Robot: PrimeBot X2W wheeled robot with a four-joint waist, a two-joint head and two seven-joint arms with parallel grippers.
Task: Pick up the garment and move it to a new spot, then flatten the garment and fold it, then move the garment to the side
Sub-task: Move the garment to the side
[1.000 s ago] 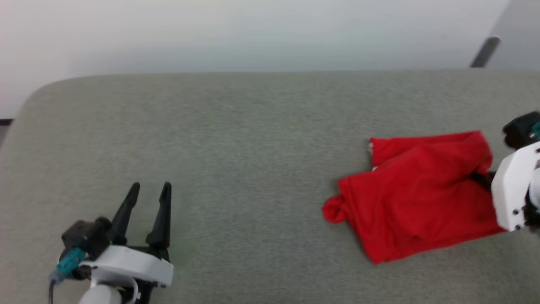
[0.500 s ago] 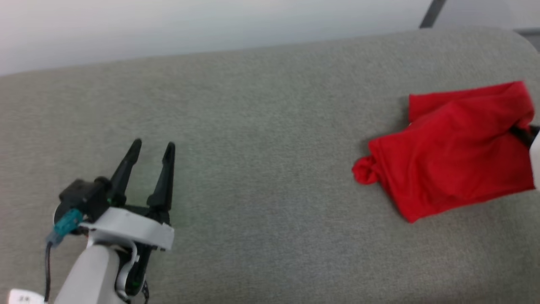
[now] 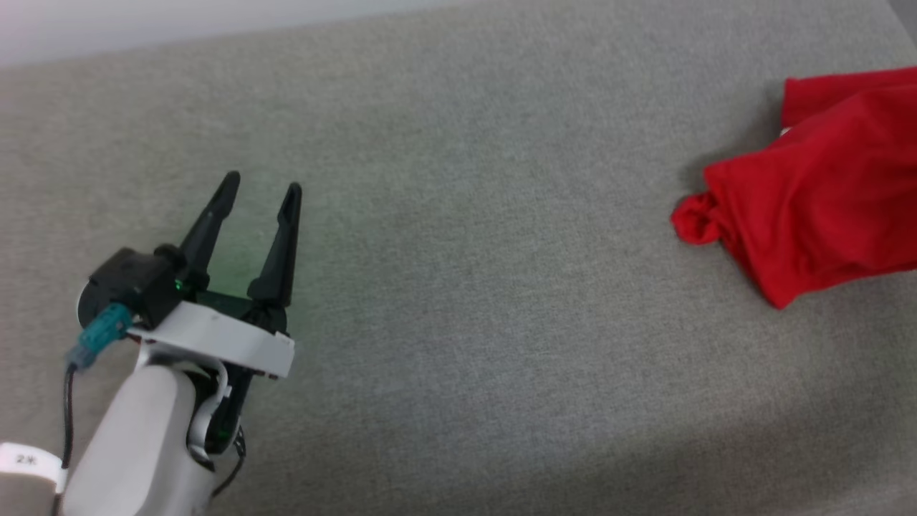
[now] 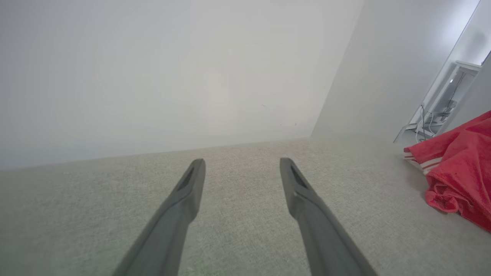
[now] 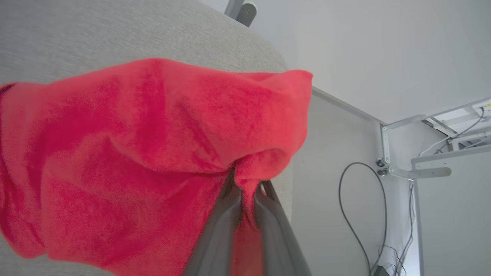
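- Watching the garment, I see it lying as a rough folded packet at the far right of the head view. It sits on the grey fabric-covered tabletop, and part of it runs out of that picture.
- A bunched corner sticks out on its left side, and the striped trim peeks from under the top layer in the left wrist view.
- My right pincer is nearly closed on a gathered pinch of the red cloth, with the fingers buried in the fabric.
- My main worry is the fold: the grip takes one bunched spot, so I judge that a pull could lift or drag the top layer alone and open the packet.
- The second worry is the edge. The right wrist view shows the cloth near the tabletop's rounded end, so a drag that way could spill it over.
- A thin pinch could also slip free mid-move, though I cannot tell how many layers are caught.
- My left pincer is well apart from the garment, low over the bare tabletop with its fingers spread wide, holding nothing.
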